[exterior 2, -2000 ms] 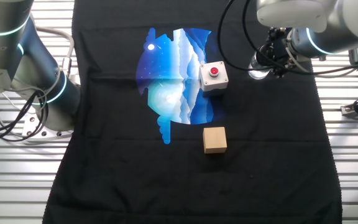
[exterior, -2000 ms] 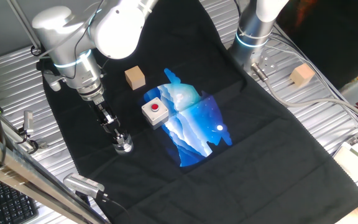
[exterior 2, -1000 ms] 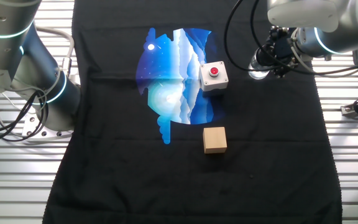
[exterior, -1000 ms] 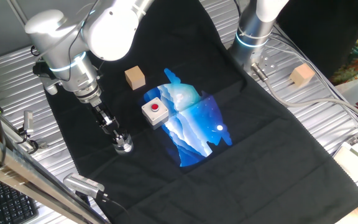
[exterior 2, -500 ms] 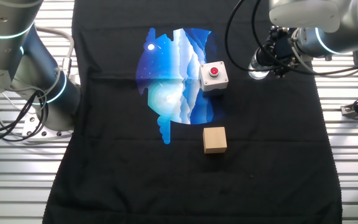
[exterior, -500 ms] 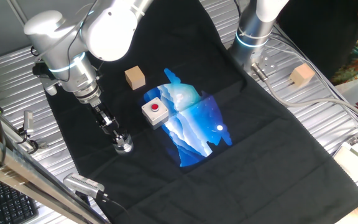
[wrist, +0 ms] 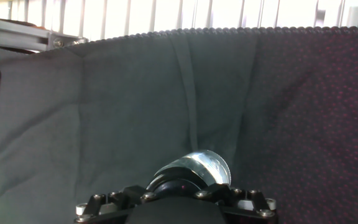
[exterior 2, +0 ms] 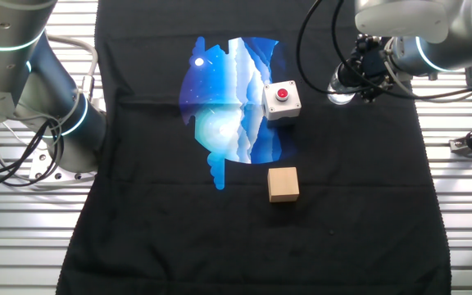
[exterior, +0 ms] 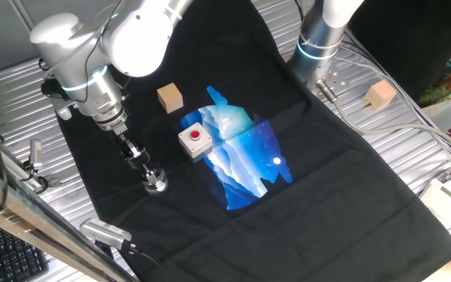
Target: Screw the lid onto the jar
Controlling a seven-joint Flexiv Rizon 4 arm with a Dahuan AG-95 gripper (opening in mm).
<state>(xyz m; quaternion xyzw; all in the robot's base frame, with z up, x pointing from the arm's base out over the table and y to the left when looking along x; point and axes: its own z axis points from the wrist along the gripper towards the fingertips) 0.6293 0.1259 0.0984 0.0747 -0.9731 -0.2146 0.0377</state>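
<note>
My gripper (exterior: 152,177) stands directly over the jar (exterior: 156,185), which sits on the black cloth (exterior: 351,188) of the worktop, near the cloth's edge and well apart from the red-button box (exterior: 195,139) and the wooden cube (exterior: 170,98). I judge the jar light, rigid and smooth-walled, so liable to slip or spin on the cloth; hold is best taken on the lid (wrist: 178,182) by its rim, square from above. The hand view shows the jar's clear wall (wrist: 205,165) beneath a dark round part that I take for the lid; my fingers are hidden there, so I cannot tell whether they pinch it. One fixed view shows the clear wall too; in the other fixed view the jar (exterior 2: 339,97) is a pale glint.
</note>
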